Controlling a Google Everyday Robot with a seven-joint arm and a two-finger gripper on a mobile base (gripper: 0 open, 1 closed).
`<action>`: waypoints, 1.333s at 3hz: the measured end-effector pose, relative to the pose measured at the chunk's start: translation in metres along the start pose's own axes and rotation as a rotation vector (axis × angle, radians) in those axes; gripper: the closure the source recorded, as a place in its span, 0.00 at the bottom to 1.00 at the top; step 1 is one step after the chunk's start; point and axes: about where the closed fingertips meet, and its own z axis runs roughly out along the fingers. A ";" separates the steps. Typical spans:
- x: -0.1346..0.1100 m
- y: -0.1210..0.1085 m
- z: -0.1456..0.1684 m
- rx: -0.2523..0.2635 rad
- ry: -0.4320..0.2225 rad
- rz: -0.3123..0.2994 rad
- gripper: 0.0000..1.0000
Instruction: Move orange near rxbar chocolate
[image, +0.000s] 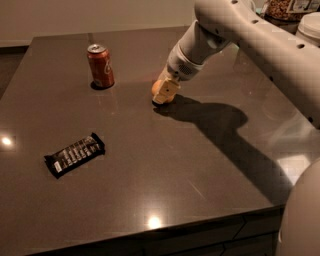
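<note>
The orange (157, 87) rests on the dark table near its middle back, mostly hidden behind my gripper (164, 93). The gripper reaches down from the upper right and sits right at the orange, its tip at the table surface. The rxbar chocolate (74, 154), a flat black wrapper with white lettering, lies at the front left, far from the orange and the gripper.
A red soda can (100, 65) stands upright at the back left, to the left of the orange. The table (165, 190) has its front edge at the bottom of the view. My arm (260, 45) crosses the upper right. Jars stand at the far back right.
</note>
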 end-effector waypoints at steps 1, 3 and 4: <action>-0.021 0.019 -0.007 -0.024 -0.031 -0.061 0.95; -0.075 0.097 -0.011 -0.149 -0.114 -0.234 1.00; -0.091 0.130 -0.005 -0.204 -0.132 -0.299 1.00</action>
